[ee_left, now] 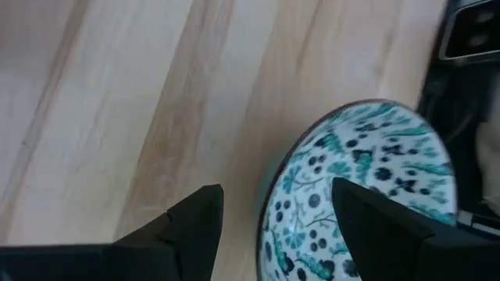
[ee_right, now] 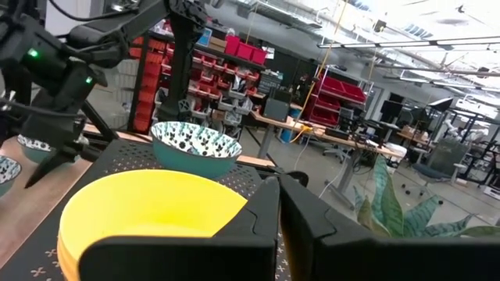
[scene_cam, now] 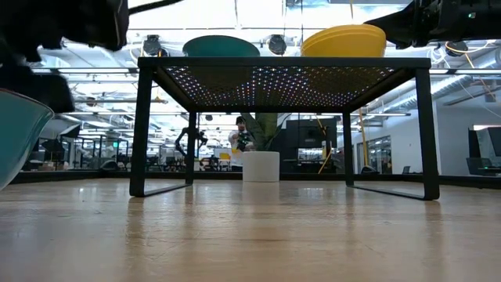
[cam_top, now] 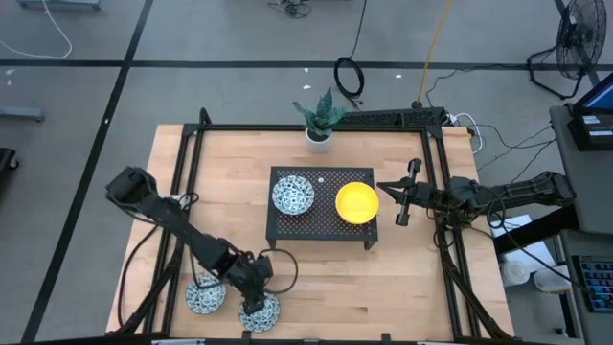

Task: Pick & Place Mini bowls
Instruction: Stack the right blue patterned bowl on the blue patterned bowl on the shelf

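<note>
Two mini bowls already stand on the black rack (cam_top: 287, 226): a patterned bowl (cam_top: 293, 195) and a yellow bowl (cam_top: 356, 202). Two more patterned ones (cam_top: 205, 298) wait on the tabletop (cam_top: 402, 278) near its front edge. My left gripper (cam_top: 256, 305) hangs spread wide over the second of them (cam_top: 268, 314), not grasping it. My right gripper (cam_top: 403, 203) waits clenched and empty just beside the yellow bowl

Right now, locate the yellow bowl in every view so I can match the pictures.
High view: yellow bowl on the right half of the black perforated stand.
Low view: on the stand's top, right side.
Left wrist view: not in it.
Right wrist view: lower left, just beyond the right gripper.
Shared landmark: the patterned bowl beside it on the stand.
</note>
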Tool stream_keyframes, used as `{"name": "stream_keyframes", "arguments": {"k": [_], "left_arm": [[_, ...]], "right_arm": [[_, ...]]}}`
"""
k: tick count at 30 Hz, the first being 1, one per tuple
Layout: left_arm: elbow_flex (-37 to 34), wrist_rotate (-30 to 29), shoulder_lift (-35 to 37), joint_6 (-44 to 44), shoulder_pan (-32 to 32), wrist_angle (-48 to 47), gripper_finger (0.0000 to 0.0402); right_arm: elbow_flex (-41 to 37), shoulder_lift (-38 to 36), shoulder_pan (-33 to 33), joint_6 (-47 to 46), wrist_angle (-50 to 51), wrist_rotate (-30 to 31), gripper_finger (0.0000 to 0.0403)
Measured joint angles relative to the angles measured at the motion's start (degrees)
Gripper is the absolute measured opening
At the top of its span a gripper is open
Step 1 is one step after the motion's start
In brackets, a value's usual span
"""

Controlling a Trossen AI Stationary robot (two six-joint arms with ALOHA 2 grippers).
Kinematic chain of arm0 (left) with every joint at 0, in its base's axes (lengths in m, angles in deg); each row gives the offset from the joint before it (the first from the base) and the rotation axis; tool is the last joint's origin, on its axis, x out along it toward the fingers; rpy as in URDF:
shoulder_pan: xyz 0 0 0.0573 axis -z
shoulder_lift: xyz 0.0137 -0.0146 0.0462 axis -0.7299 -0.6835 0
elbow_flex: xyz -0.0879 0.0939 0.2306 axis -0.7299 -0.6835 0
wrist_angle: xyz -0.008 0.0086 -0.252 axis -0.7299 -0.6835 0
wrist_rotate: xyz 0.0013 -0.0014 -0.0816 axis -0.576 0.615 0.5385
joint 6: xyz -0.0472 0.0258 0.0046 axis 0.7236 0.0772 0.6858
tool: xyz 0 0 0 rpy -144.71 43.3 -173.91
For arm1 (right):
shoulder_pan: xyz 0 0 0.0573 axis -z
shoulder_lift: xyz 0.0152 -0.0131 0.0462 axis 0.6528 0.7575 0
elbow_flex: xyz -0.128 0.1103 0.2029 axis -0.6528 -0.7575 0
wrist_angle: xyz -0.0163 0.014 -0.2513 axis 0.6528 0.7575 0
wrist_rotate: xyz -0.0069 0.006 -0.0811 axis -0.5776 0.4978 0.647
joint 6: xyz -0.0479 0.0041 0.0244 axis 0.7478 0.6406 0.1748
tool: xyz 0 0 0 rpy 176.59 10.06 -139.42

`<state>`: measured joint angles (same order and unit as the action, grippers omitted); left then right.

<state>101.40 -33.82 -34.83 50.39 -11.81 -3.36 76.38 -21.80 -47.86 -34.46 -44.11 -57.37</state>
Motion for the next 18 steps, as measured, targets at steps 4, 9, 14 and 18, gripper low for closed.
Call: {"name": "stream_keyframes", "arguments": {"k": [4, 9, 14, 18], "left_arm": [[0.0, -1.13, -1.54, 1.44, -0.11, -0.48, 0.0244], [0.02, -3.65, -1.72, 4.56, -0.84, -7.04, 0.0244], [0.02, -5.6, -1.75, 5.58, -1.4, -17.36, 0.0243], [0.02, -7.54, -1.72, 7.33, -2.74, -23.57, 0.0244]], "right_arm": [[0.0, 0.01, 0.02, 0.35, 0.02, 0.0, 0.0], [0.0, 0.01, 0.0, 0.39, 0.02, 0.0, 0.0], [0.0, -0.02, 0.0, 0.39, 0.04, 0.0, 0.0], [0.0, 0.01, 0.0, 0.41, 0.04, 0.0, 0.0]]}}
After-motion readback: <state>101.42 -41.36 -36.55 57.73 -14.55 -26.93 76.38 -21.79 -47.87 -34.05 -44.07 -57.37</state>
